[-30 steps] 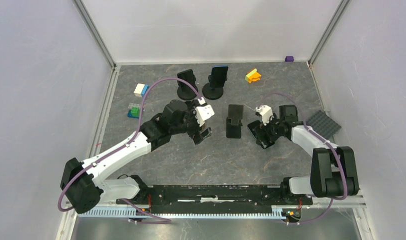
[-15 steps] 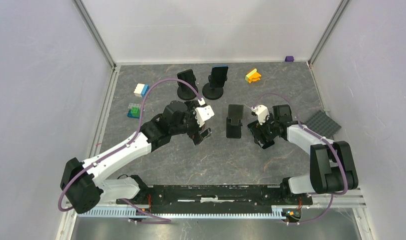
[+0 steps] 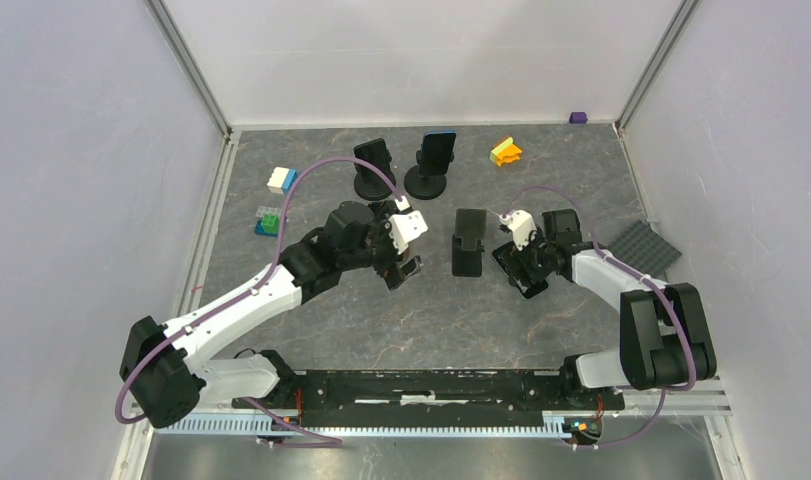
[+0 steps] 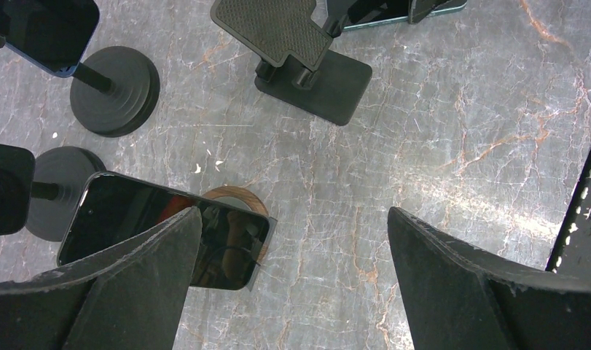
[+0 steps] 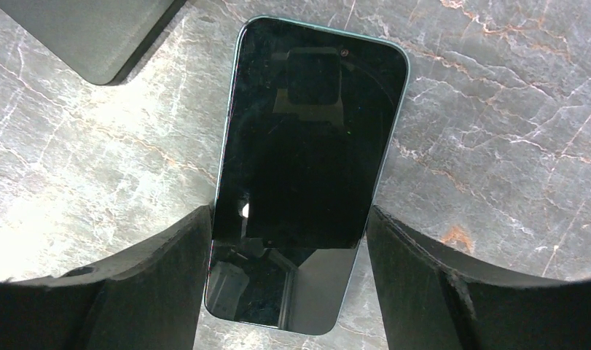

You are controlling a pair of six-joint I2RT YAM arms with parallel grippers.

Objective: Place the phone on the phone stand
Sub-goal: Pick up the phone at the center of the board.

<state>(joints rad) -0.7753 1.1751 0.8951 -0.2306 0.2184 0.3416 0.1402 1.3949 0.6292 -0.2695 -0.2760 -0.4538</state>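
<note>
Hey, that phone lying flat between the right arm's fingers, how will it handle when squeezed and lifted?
The phone looks thin and rigid, so it probably won't flex. Its glossy face and smooth edges may slip against the fingers. Lying flat on the hard table, it shows little edge to grip, so it might slide before lifting.

The white-and-black left arm (image 3: 246,298) stretches from its base at the near left, forward and to the right. A purple cable (image 3: 311,175) arches over it, and its wrist is bent so that the black two-finger left gripper (image 3: 405,264) points down, thick dark fingers (image 4: 110,292) spread wide. The white-and-black right arm (image 3: 621,282) folds in from the near right, forearm running leftward. Its black right gripper (image 3: 522,276) also faces down, fingers (image 5: 110,284) parted but closer together than the left's, and I can't make out whether they press on anything.
</note>
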